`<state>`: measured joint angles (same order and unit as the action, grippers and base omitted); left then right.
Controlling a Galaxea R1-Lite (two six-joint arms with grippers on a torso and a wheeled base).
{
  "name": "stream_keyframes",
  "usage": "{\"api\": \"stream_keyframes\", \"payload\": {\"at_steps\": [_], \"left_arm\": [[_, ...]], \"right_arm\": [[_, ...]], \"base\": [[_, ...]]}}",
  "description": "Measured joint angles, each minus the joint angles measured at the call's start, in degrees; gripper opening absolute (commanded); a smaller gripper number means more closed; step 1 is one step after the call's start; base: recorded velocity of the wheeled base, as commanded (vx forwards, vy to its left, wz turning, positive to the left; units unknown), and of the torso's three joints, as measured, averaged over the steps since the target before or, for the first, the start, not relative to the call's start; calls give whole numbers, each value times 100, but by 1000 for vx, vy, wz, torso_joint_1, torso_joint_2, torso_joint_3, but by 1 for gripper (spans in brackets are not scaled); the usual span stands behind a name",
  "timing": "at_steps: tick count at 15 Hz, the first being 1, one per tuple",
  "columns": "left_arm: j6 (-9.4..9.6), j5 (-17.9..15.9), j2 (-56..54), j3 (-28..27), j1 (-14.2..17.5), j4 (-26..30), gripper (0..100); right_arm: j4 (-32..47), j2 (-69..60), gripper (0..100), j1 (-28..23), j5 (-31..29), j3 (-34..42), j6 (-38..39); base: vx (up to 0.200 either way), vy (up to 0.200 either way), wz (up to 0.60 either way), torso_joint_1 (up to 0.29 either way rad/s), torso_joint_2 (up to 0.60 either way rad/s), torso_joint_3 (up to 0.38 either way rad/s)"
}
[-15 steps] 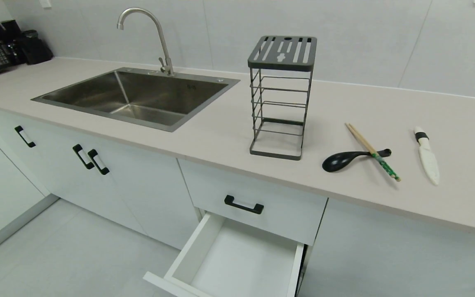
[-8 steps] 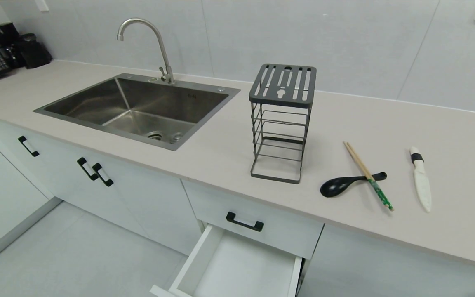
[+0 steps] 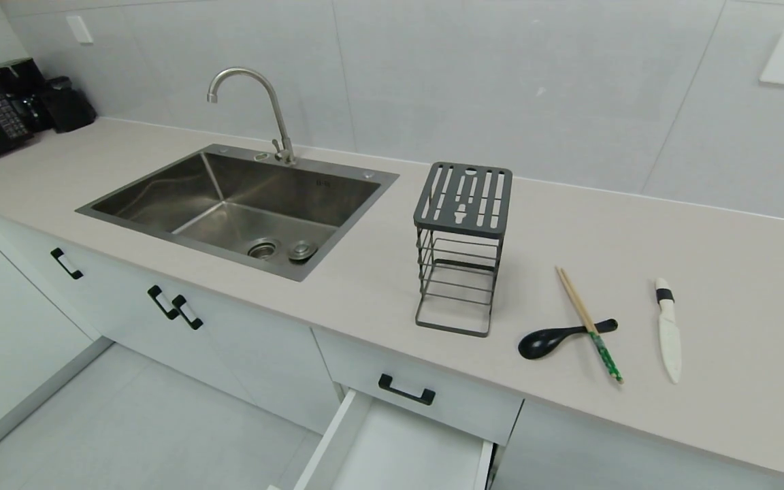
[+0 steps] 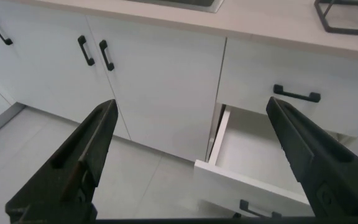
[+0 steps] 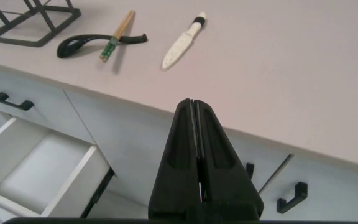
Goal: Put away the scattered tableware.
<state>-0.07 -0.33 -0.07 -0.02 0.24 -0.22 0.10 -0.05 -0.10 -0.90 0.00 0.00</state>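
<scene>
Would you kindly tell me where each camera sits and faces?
Head view: on the head, looking down at countertop, sink, rack, black spoon, chopsticks, white knife.
Left wrist view: on the left wrist, facing the open drawer past the open left gripper.
Right wrist view: on the right wrist, facing the countertop past the shut right gripper.
Shared: the drawer, in all three.

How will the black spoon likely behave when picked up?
The black spoon looks rigid and probably light. The chopsticks lie across its handle, so lifting it would likely shift or roll them. Its rounded bowl may let it rock on the counter.
</scene>
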Motion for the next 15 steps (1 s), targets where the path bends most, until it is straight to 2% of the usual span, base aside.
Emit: {"api": "stream_keyframes", "payload": {"at_steps": [1, 2, 13, 14, 15], "left_arm": [[0, -2, 0, 2, 0, 1, 100], [0, -2, 0, 2, 0, 0, 100], [0, 0, 0, 2, 0, 6, 100], [0, -2, 0, 2, 0, 6, 100], [0, 0, 0, 2, 0, 6, 100]], "right_arm": [[-2, 2, 0, 0, 6, 0, 0], [0, 5, 100, 0, 6, 0, -24], [-26, 10, 100, 17, 9, 0, -38], [-110, 10, 100, 17, 22, 0, -21], [-667, 10, 100, 17, 30, 0, -18]], "base": [[0, 0, 0, 310, -588, -290], [0, 0, 0, 217, -422, -193], [0, 0, 0, 17, -28, -15], [0, 0, 0, 0, 0, 0], [0, 0, 0, 0, 0, 0]]}}
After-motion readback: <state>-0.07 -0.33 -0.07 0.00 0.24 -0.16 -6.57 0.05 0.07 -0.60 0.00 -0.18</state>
